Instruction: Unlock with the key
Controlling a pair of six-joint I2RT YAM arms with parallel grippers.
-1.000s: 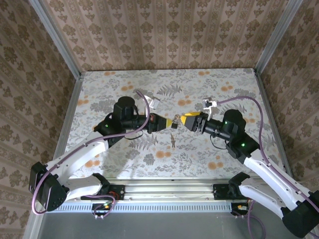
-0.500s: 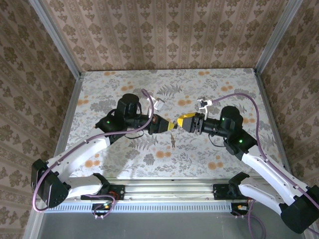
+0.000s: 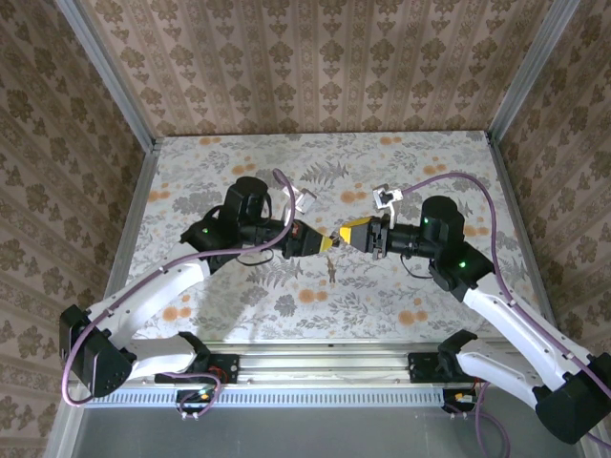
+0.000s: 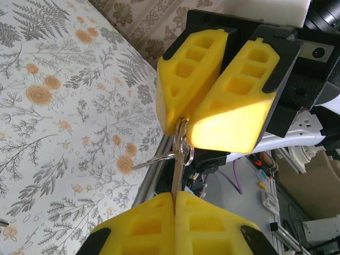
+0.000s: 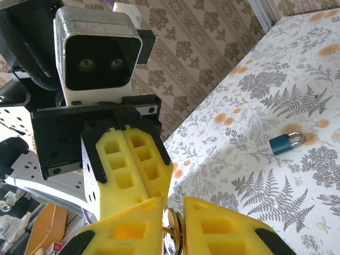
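The key [image 4: 175, 178] is off the bench, its flat metal pinched edge-on between the closed pads of the left claw [image 4: 175, 201]. Its key ring [image 4: 181, 142] is between the pads of the part-open right claw [image 5: 172, 208]; the claws are nose to nose, but only the left grips the small bunch. A second key [image 4: 151, 161] sticks out sideways from the ring, held by nothing.

The padlock [image 5: 287, 142] lies loose on its side on the flowered bench [image 3: 430, 172], well apart from the claws.

The main risk, as I judge it, is the shared grip once the right claw closes. If either arm pulls or twists while the other stays clamped, the ring could be wrenched or the key could slip. If both let go together, the bunch falls to the bench.

How much of the key's blade stands clear of the left pads cannot be told. Too little would leave nothing to enter the keyhole.

The loose key may snag or block the view. The unheld padlock will likely slide or spin under any push or turn.
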